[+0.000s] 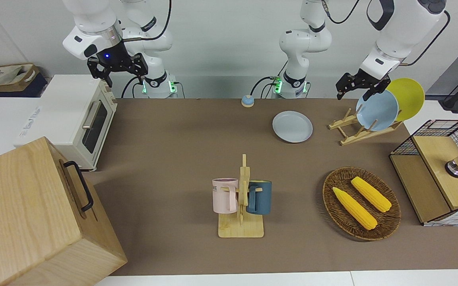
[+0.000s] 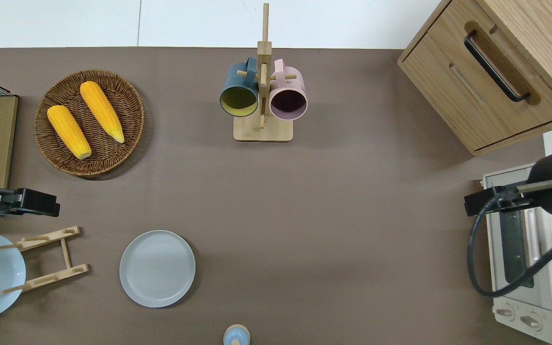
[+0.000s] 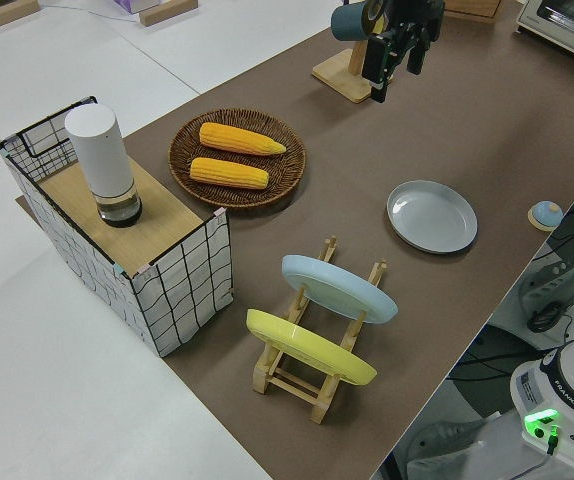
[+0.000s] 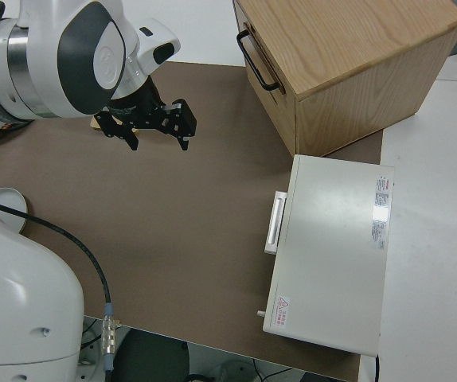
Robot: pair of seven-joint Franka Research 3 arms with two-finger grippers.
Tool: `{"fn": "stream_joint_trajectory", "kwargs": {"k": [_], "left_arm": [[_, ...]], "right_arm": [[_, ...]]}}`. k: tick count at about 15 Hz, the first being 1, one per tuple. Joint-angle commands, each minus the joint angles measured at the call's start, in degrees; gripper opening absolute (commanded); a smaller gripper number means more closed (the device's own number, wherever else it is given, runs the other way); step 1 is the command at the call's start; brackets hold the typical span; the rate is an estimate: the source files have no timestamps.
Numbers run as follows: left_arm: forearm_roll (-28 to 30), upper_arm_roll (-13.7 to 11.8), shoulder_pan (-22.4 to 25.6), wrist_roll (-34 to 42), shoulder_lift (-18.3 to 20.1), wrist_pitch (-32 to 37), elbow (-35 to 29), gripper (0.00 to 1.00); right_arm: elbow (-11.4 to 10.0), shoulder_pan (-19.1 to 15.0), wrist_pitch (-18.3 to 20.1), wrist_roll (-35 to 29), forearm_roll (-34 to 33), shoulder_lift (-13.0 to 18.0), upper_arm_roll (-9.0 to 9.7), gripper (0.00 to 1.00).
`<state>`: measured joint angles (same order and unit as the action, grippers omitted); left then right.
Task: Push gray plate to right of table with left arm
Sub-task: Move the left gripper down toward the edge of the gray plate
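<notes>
We take the gray plate [image 2: 157,268] as our landmark. It lies flat on the counter [image 2: 333,206], rim up, nothing on it, nearer the robots than most things here.

Nearer the robots than the plate: a small blue bell [image 2: 236,335], close to the counter's edge.

Beside the plate, toward the left arm's end: a wooden rack [image 2: 61,236] with a bluer plate [image 1: 377,110] and a yellow plate [image 1: 408,97] standing on edge in it, presumably stored to dry. The left gripper [image 2: 34,203] hangs up in the air over the counter near this rack, fingers spread and empty, clear of the gray plate. We judge the push not yet begun; the gripper must come down at the plate's edge on the rack side to drive it toward the right arm's end.

Farther from the robots than the plate: a basket [image 2: 89,122] with two corn cobs [image 2: 84,119], and a mug stand [image 2: 263,86].

The right gripper [image 1: 117,65] is parked, fingers apart.
</notes>
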<state>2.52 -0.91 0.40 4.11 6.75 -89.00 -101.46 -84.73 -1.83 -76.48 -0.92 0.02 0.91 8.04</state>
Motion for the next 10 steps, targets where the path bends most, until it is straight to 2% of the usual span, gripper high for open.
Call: {"fn": "stream_joint_trajectory", "kwargs": {"k": [1,5,10], "left_arm": [[0.73,-0.24,0.04,-0.42,6.85,-7.31,-11.28,1.0],[0.73,-0.15,-0.05,-0.42,11.26,-13.81,-20.52,1.0],[0.64,0.2,-0.4,-0.42,13.81,-19.79,-28.87,1.0]], "right_arm": [[0.53,-1.07,0.89,-0.66,0.25,0.14,0.92,0.983],[0.53,-1.07,0.89,-0.66,0.25,0.14,0.92,0.983],[0.53,-1.15,0.89,-0.66,0.25,0.14,0.92,0.983]]}}
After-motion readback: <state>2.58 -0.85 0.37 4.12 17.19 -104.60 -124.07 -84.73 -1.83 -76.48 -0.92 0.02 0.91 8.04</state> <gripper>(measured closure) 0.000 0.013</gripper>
